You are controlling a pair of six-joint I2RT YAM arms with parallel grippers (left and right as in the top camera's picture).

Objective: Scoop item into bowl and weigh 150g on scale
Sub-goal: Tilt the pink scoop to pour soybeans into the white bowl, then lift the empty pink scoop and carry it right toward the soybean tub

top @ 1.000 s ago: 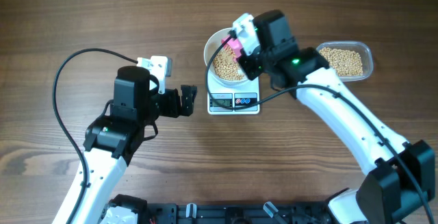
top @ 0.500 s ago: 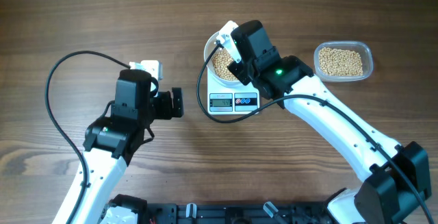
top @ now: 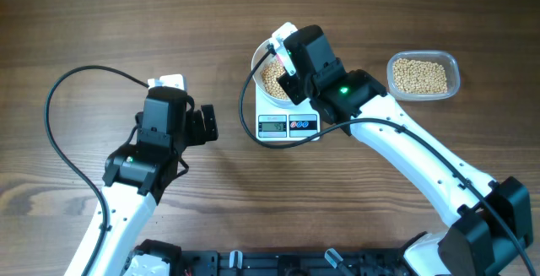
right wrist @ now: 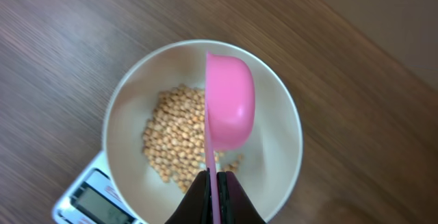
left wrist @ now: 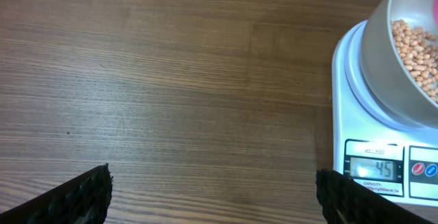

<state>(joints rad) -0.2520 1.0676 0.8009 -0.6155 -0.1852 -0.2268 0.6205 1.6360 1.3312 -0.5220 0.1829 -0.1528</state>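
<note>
- The scale (top: 288,125) sits near the middle of the wooden table (top: 126,23), with its display and buttons on the edge nearest the robot.
- The white bowl (top: 258,67) stands on top of the scale, covering most of its platform.
- A shallow heap of tan beans (right wrist: 174,138) lies in the bottom of the bowl, gathered toward one side.
- The right gripper (right wrist: 217,183) hangs directly above the scale and over the bowl. Its fingers are pinched tight on the thin handle of a pink scoop (right wrist: 230,104).
- The scoop is rolled onto its side above the beans, so the wrist view shows its rounded outer shell. It sits inside the bowl's rim, but I cannot tell whether it touches the beans.
- The left gripper (top: 208,124) waits to the left of the scale, clear of it and pointing toward it. Its jaws are spread as wide as they go and it holds nothing.
- From the left wrist, the scale's grey display (left wrist: 373,169) shows digits that read "45". I cannot make out whether another digit stands in front of them.
- A clear plastic tub (top: 456,73) holding more of the same beans rests to the right of the scale and a little farther back, well apart from it.
</note>
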